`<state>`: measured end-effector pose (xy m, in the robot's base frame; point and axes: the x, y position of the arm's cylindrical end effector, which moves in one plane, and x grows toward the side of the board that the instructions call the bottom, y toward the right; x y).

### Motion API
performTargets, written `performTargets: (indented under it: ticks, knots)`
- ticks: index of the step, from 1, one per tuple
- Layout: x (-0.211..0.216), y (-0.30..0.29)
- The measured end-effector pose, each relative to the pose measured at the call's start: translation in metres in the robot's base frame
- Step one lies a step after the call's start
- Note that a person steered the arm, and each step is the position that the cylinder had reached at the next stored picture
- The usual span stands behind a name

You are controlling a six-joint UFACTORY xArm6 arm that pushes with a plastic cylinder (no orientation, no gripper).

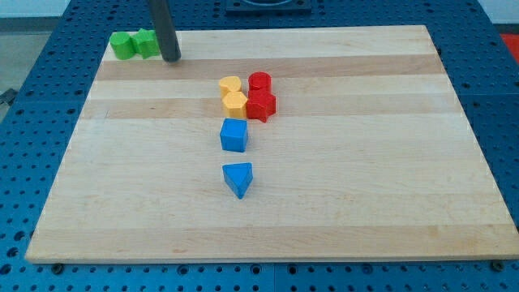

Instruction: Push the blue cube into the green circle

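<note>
Tip (172, 58) is down on the bench (365, 203) at the view's top-left, just beside the two green blocks. No jaws on this end effector: it is a bare rod, nothing held, nothing touched as far as can be seen.

Green circle (122, 45) sits at the bench's top-left corner, with a second green block (146, 42), shape unclear, touching it on the view's right. The rod stands immediately right of that second block.

Blue cube (233, 135) is near the bench's middle, well apart from the tip, down and to the view's right of it. Just above it sits a cluster: two yellow blocks (233, 93) and two red blocks (260, 97), packed together. A blue wedge (238, 178) lies below the cube, apart from it.

Key relation: the tip is on the wrong side. Target lies up-left of the cube, and the tip is between them, beside the target. To push, the tip would need to be brought round to the cube's lower-right face, then driven up-left.

Judged risks:
- the lower yellow block is very close to the cube's top edge; a push angled too steeply could drag it along
- the second green block lies on the direct line and may be hit first

Task judged not yet started on the cube.
</note>
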<state>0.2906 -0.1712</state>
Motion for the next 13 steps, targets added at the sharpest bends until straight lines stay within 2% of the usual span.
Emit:
performTargets:
  ticks: [2, 3, 5, 6, 8, 10, 11, 13]
  knots:
    - [0.164, 0.018]
    - [0.203, 0.067]
    - [0.214, 0.186]
    - [0.209, 0.2]
    - [0.199, 0.179]
    - [0.162, 0.166]
    - [0.16, 0.127]
    - [0.16, 0.013]
